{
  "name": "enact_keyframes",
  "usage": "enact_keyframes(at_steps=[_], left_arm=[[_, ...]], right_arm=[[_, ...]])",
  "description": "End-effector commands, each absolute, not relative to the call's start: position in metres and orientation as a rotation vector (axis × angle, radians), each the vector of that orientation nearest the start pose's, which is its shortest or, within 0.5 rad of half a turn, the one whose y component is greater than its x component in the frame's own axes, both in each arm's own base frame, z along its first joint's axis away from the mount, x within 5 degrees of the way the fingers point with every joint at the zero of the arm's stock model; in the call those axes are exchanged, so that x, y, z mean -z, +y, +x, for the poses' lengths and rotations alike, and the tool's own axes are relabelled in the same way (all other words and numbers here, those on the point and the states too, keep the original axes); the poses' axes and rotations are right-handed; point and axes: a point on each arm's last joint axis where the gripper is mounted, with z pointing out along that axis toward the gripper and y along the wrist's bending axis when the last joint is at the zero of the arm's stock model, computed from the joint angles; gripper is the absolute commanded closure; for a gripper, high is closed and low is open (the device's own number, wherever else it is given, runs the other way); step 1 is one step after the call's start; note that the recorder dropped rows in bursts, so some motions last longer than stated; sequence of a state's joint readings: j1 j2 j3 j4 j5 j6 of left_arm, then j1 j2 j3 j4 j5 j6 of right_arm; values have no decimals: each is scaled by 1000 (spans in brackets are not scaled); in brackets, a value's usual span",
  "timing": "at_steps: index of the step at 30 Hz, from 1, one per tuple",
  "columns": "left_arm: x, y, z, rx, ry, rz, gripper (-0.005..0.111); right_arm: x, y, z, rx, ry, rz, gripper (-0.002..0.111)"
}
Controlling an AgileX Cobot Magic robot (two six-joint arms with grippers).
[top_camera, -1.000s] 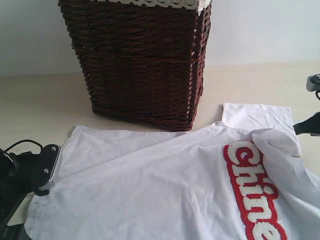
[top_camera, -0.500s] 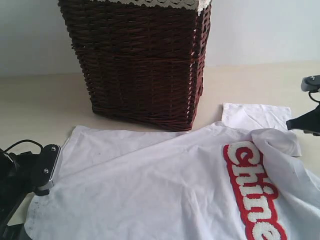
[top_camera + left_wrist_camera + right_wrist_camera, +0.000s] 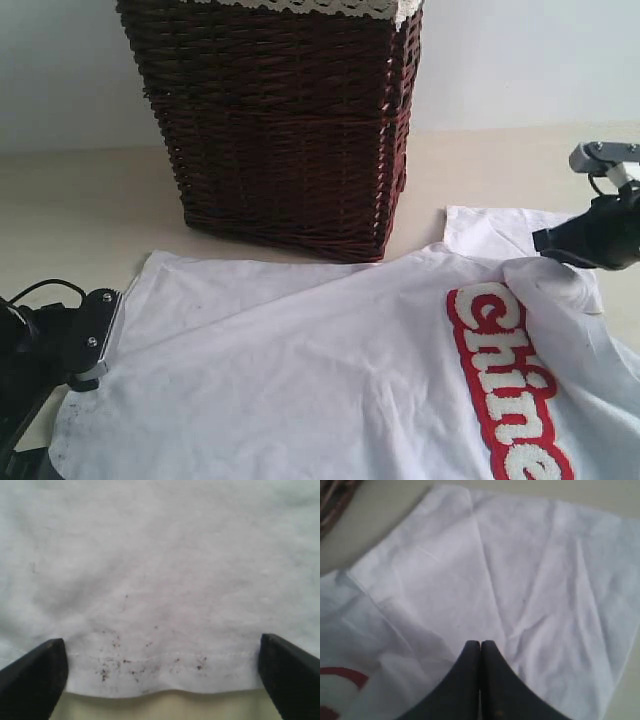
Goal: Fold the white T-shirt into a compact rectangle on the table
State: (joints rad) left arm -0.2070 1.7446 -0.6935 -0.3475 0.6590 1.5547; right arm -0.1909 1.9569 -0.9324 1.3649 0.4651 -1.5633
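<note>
- Position of workpiece: the white T-shirt [image 3: 300,380] lies spread flat on the near part of the table [image 3: 80,200]. It is on the near side of the wicker basket [image 3: 280,130], and one sleeve [image 3: 530,580] points to the far right.
- Right gripper [image 3: 480,644]: clenched, jaws pressed together over the sleeve at the far right. No cloth shows between the jaws, and it cannot be told whether a thin layer is pinched.
- Risk: if the jaws have shut on nothing, a lift here would likely leave the sleeve flat on the table and produce no fold.
- Risk: if only the top layer is caught, the layer under it may lag. The fold would then be skewed and wrinkled.
- Left gripper [image 3: 160,650]: released, jaws wide apart on either side of the hem [image 3: 160,657] at the near left, grasping nothing.
- Risk: with the left side not held, a pull from the right could drag the whole shirt across the smooth table instead of folding it.
- Risk: a raised ridge of cloth sits beside the red-outlined lettering [image 3: 505,390]. Folding over it may trap a crease.
- Risk: the basket stands just beyond the far edge of the shirt. A high or wide sweep toward the far side could strike it.
- Note: dark specks [image 3: 112,662] mark the hem. They do not appear to affect the grip.
</note>
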Motion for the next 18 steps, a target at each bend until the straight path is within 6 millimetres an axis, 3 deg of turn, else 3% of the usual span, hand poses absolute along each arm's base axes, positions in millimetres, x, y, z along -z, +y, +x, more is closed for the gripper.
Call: enact_keyframes(at_steps=[1, 7, 13, 18], left_arm=[[-100, -67, 229, 349, 2293, 2090, 7], [-100, -67, 229, 349, 2293, 2090, 7], [-100, -67, 229, 349, 2293, 2090, 7], [-100, -67, 229, 349, 2293, 2090, 7]], right_arm=[[-78, -34, 353, -348, 2566, -186, 108], [-59, -41, 377, -300, 2523, -156, 108], [-64, -45, 416, -323, 2412, -151, 108], [-69, -49, 433, -295, 2369, -158, 108]])
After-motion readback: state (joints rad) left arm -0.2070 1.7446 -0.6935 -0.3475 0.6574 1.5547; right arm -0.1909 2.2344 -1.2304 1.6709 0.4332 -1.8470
